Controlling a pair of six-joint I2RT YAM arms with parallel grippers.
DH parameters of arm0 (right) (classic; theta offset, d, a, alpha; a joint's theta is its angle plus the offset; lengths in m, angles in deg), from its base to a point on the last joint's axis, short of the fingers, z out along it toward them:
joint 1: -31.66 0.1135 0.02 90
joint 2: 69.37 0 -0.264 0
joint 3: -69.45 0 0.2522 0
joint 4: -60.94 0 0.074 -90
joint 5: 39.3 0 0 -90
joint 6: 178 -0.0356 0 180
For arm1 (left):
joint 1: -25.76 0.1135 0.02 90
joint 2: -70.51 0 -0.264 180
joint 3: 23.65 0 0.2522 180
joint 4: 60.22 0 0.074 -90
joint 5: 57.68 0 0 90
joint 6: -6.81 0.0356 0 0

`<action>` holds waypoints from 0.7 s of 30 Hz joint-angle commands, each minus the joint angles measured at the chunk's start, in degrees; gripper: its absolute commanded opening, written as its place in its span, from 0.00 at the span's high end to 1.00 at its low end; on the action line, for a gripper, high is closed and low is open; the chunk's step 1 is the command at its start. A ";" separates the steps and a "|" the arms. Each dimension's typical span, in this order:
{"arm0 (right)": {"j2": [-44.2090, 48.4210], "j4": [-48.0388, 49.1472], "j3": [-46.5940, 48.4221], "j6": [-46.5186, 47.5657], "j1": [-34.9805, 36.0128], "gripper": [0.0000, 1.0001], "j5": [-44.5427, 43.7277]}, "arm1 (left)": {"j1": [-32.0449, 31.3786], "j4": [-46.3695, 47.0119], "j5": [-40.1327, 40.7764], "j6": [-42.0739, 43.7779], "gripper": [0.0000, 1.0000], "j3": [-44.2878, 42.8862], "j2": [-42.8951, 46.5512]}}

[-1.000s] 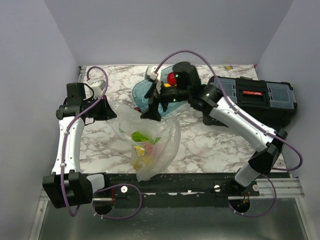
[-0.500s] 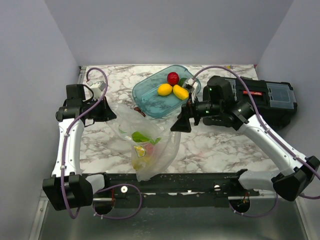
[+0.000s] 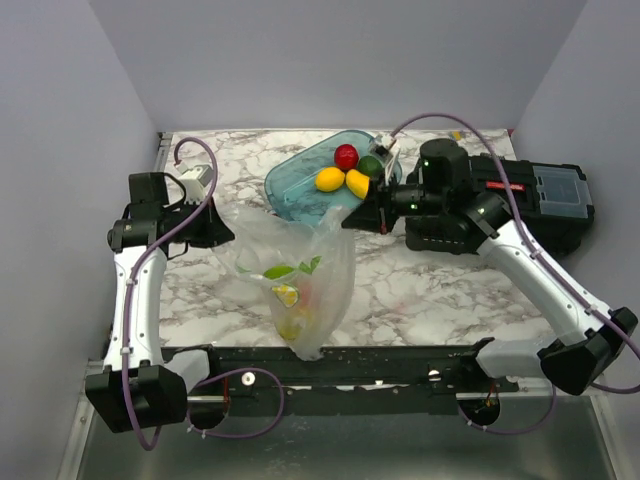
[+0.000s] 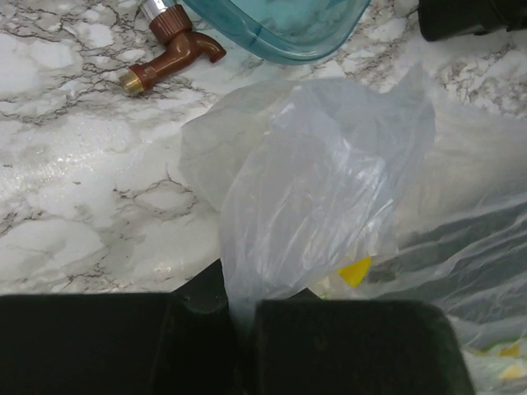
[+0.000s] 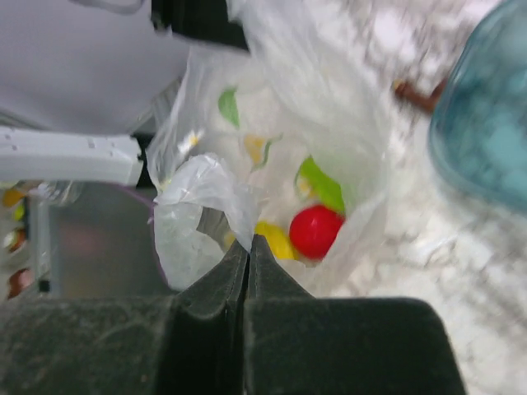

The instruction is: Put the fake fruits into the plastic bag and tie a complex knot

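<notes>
The plastic bag (image 3: 312,262) stands stretched between both grippers, its mouth up. My left gripper (image 3: 212,226) is shut on the bag's left rim (image 4: 272,247), with film pinched between the jaws. On the opposite rim my right gripper (image 3: 348,218) is shut too, a fold of film (image 5: 216,191) caught at its tips. Inside the bag lie fake fruits: a red one (image 5: 317,232), a yellow one (image 5: 276,239) and a green one (image 5: 322,186). More fruits sit in the teal tub (image 3: 292,192): one red (image 3: 346,156), two yellow (image 3: 329,179) and one green (image 3: 371,165). No knot shows.
A brown toy tap (image 4: 170,51) lies on the marble next to the tub (image 4: 280,29). A black toolbox (image 3: 535,195) stands at the right, under the right arm. The table's dark front rail (image 3: 380,362) runs just below the bag.
My right gripper came from over the tub to the bag's right rim and shut on it. The bag now hangs taller and tauter. The left gripper kept its hold.
</notes>
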 commanded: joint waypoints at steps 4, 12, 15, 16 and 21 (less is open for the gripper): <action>-3.39 0.43 13.21 13.34 -3.59 0.99 -2.08 | 0.30 -8.55 -6.43 7.92 0.94 -3.35 5.94; -5.56 1.70 6.69 22.41 -3.64 0.99 8.01 | 0.19 -14.13 -10.45 13.77 0.16 -5.62 11.23; -5.32 1.89 6.48 25.52 -3.59 0.99 10.39 | -0.06 -12.57 -14.15 16.25 0.02 -9.93 12.99; -5.15 1.86 6.55 26.28 -3.59 0.99 11.39 | -0.46 -11.47 -15.39 17.26 0.02 -11.49 13.24; -3.20 3.41 5.94 28.28 -3.59 0.99 13.84 | -8.07 -10.12 -21.41 25.55 0.02 -20.75 9.74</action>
